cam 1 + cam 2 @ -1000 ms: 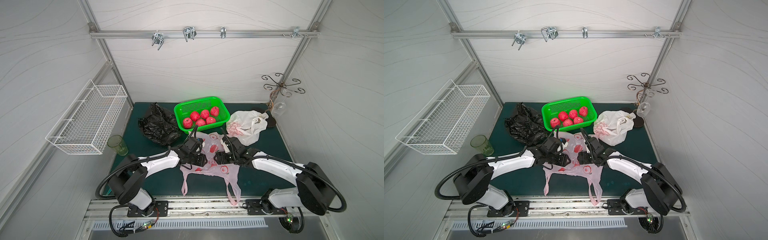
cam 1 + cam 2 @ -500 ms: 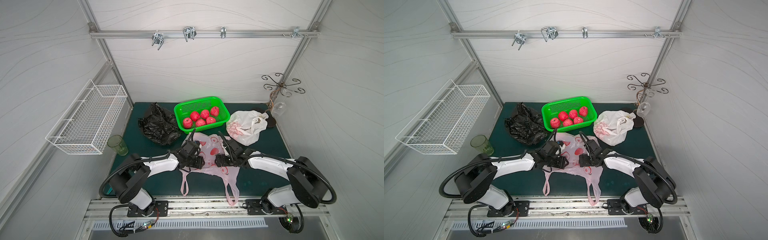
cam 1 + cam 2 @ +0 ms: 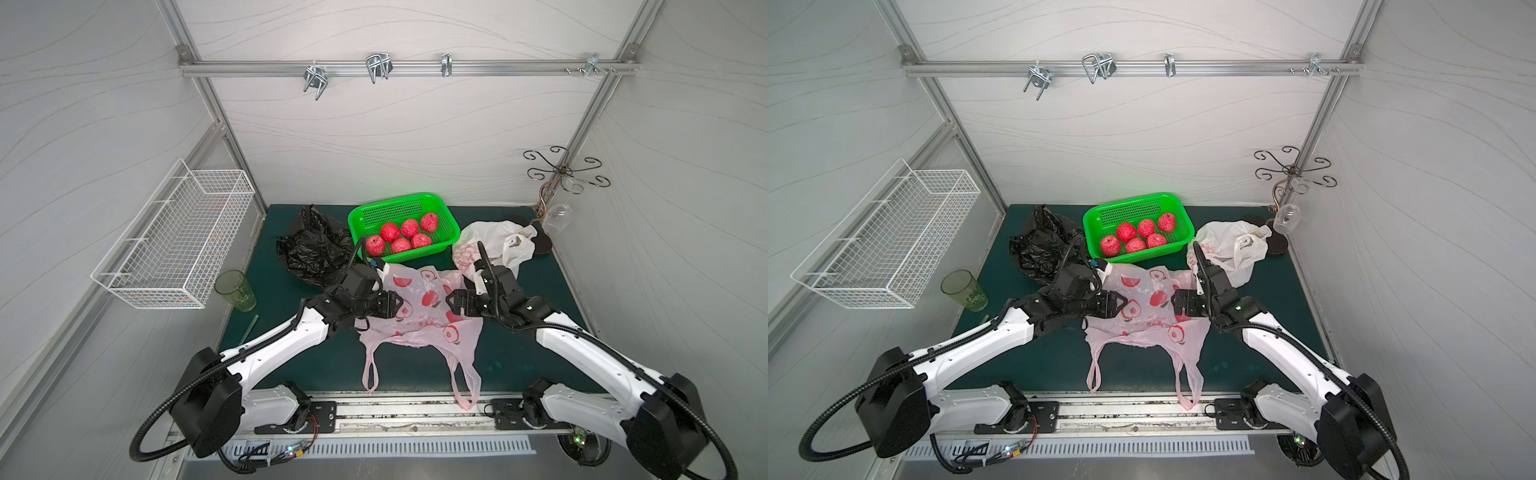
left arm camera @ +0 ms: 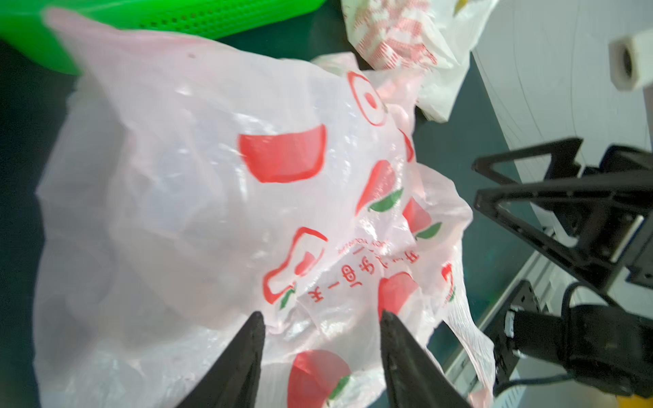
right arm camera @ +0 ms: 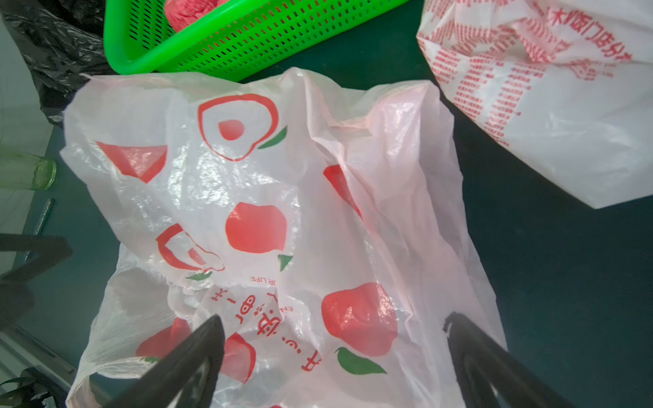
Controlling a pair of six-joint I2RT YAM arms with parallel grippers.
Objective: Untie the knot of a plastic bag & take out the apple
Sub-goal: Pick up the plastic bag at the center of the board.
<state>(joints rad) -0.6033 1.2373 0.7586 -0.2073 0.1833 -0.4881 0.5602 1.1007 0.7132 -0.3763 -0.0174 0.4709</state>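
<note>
We saw the thin pink plastic bag w/ red apple prints [image 3: 422,318] slumped mid-way on the dark green table mat [image 3: 415,370]. Its two loop handles [image 3: 465,380] lay loose & unknotted toward 6 o'clock. The left gripper [image 3: 398,306] sat at the bag's 9 o'clock edge, jaws apart, tips over the film. The right gripper [image 3: 451,301] sat at its 3 o'clock edge, jaws spread wide, clamping nothing. The bag lay btwn them. No apple was inside, we could tell. A green perforated plastic basket [image 3: 397,202] of red apples [image 3: 409,228] stood at the bag's 12 o'clock.
</note>
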